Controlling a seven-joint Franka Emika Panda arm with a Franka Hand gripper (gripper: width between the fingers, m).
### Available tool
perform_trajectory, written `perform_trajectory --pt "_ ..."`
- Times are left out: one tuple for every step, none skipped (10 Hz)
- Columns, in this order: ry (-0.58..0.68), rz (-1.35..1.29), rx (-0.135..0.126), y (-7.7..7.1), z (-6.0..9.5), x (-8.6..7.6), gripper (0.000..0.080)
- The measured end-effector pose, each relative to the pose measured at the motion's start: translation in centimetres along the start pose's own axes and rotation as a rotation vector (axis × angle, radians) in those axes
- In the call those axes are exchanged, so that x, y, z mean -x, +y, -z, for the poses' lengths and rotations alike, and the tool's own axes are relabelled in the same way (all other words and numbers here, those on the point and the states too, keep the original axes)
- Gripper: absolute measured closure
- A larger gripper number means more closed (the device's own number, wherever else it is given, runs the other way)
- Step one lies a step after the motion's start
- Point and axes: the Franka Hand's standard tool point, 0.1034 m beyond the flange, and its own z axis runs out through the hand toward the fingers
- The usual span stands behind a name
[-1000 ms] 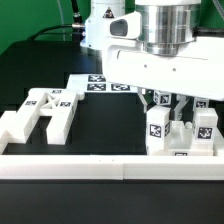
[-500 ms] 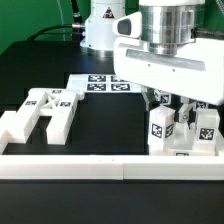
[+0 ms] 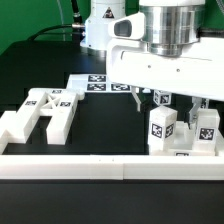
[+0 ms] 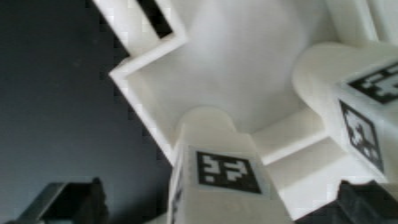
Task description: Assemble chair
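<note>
While pincer (image 3: 164, 102) gapes, chair (image 3: 161, 131) seemingly untouched.

No words, numbers or brand names legible anywhere; the only signs are a triangle on the robot's base and square black-and-white marker tags, coded patterns, no text. Several sit on the marker board (image 3: 98, 84), far centre; at least two on top of the flat chair piece (image 3: 40, 115), exterior view's left; at least four on the upright chair piece (image 3: 180, 142), near right. Wrist view: one whole tag on a white post (image 4: 214, 135); two more on the neighbouring block (image 4: 356, 60), one cut off.
</note>
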Motion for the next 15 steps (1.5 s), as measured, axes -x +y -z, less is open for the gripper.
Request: perform_trajectory --pt "0.001 0.072 0.001 0.06 0.0 -0.03 0.0152" --pt "0.001 0.169 0.004 0.11 0.01 -0.08 0.0151" --pt "0.001 0.285 0.004 0.18 0.01 -0.13 0.0151" --pt "0.001 0.333 0.004 0.21 -0.02 -0.1 0.0151" --pt "0.0 0.38 0.004 0.26 -0.03 -0.1 0.0151" --pt "0.0 0.464 0.007 0.34 -0.03 -0.14 0.0151" --pt "0.001 0.542 0.015 0.4 0.0 -0.21 0.0151" --pt "0.004 0.619 0.026 0.33 0.09 -0.31 0.0151" --pt "-0.001 0.757 0.036 0.4 0.13 -0.44 0.0151" --pt "-0.009 0.841 0.04 0.36 0.16 -0.71 0.0151" --pt "-0.008 0.881 0.043 0.13 0.17 -0.87 0.0151" --pt "-0.009 0.938 0.046 0.01 0.16 -0.85 0.0151" --pt "-0.011 0.99 0.053 0.0 0.15 -0.84 0.0151" --pt "-0.013 1.037 0.057 -0.04 0.14 -0.8 0.0151" --pt "-0.013 1.044 0.06 -0.06 0.13 -0.79 0.0151"
